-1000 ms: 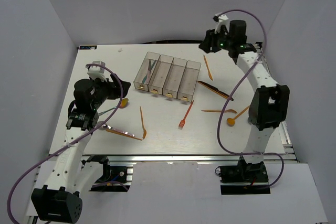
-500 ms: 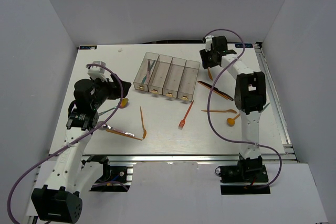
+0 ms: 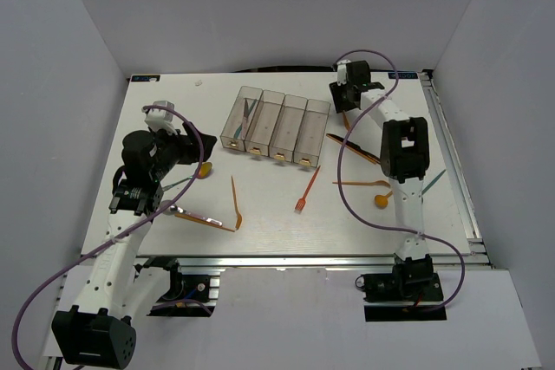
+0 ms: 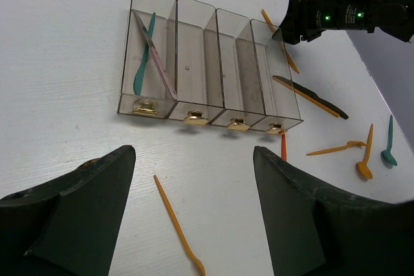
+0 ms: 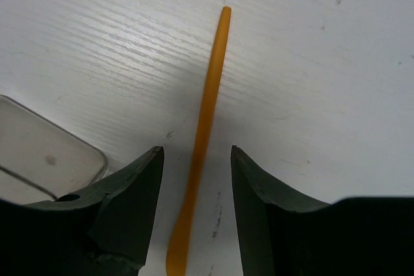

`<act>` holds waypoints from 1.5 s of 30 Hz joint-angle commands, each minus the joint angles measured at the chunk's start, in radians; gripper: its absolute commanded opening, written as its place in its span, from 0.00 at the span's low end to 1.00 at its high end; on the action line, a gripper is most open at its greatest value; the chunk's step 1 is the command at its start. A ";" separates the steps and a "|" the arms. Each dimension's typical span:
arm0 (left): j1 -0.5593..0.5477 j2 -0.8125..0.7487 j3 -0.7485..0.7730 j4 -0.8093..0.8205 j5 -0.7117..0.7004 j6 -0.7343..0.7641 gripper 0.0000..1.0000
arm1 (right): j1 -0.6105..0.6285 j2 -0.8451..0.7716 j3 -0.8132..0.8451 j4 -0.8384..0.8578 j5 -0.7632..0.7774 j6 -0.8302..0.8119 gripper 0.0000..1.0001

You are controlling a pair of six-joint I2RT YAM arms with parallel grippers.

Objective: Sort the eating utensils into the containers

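1. Right gripper (image 5: 195,159): I stand low over the table (image 3: 173,110), just beyond the right end of the bins (image 4: 174,50). My jaws are part-spread and straddle an orange utensil (image 5: 210,95), with one finger on each side. White table shows between each pad and the utensil, so I am not pinching it yet. This placement centres the shaft in the gap, so closing should catch it across its narrow width.

2. Utensil attitude: it lies flat on the table, close beside the rightmost bin but outside it. In my wrist view its long axis runs straight away from me, parallel to my fingers. The slim rounded tip points away; the shaft broadens toward my wrist, and that end is cut off by the frame edge. Seen from above, the axis runs roughly near-to-far, about in line with the bins' length.

3. Left gripper (image 4: 194,153): I hover over the near left of the table, jaws spread wide and holding nothing. My camera faces the bins. The leftmost bin holds a teal utensil (image 4: 143,63) and a pink one (image 4: 155,53).

4. Judgement: the step in hand is a grasp on the shaft, followed by a short carry into a bin.
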 commanded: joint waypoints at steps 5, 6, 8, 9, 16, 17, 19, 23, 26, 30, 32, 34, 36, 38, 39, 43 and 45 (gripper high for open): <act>0.004 -0.009 -0.005 0.016 0.008 0.000 0.84 | -0.025 0.065 0.090 -0.042 -0.007 0.010 0.48; 0.004 -0.009 -0.005 0.016 0.007 0.002 0.84 | -0.033 0.065 0.087 -0.040 -0.010 0.013 0.46; 0.004 -0.009 -0.005 0.016 0.007 0.000 0.84 | -0.042 0.069 0.084 -0.046 -0.013 0.014 0.42; 0.004 -0.008 -0.005 0.016 0.008 0.000 0.84 | -0.048 0.071 0.087 -0.052 -0.013 0.011 0.41; 0.004 -0.008 -0.004 0.018 0.011 0.000 0.84 | -0.053 0.074 0.068 -0.101 -0.013 -0.043 0.21; 0.004 -0.008 -0.005 0.018 0.013 0.000 0.84 | -0.056 0.071 0.064 -0.109 -0.013 -0.044 0.18; 0.004 -0.009 -0.005 0.018 0.013 0.002 0.84 | -0.061 0.063 0.055 -0.111 -0.047 -0.044 0.11; 0.004 -0.006 -0.008 0.022 0.036 -0.001 0.84 | -0.085 0.017 0.025 -0.101 -0.084 -0.033 0.02; 0.004 -0.003 -0.013 0.034 0.063 -0.005 0.84 | -0.107 -0.059 -0.050 -0.062 -0.145 -0.027 0.00; 0.004 0.008 -0.022 0.067 0.137 -0.020 0.84 | -0.122 -0.183 -0.164 0.027 -0.220 -0.030 0.00; 0.004 0.014 -0.025 0.073 0.169 -0.023 0.84 | -0.125 -0.249 -0.214 0.046 -0.256 -0.030 0.00; 0.004 0.017 -0.027 0.082 0.185 -0.029 0.84 | -0.127 -0.303 -0.238 0.060 -0.285 -0.026 0.00; 0.004 0.020 -0.034 0.099 0.202 -0.037 0.85 | -0.127 -0.335 -0.273 0.064 -0.314 -0.014 0.00; 0.002 0.044 -0.054 0.131 0.270 -0.084 0.86 | -0.127 -0.386 -0.301 0.067 -0.383 0.017 0.00; 0.004 0.060 -0.060 0.175 0.307 -0.104 0.86 | -0.125 -0.401 -0.328 0.066 -0.462 0.026 0.00; 0.004 0.196 -0.082 0.313 0.479 -0.288 0.82 | -0.105 -0.536 -0.449 0.096 -0.683 0.115 0.00; 0.001 0.235 -0.091 0.401 0.508 -0.371 0.74 | -0.085 -0.625 -0.547 0.121 -0.776 0.138 0.00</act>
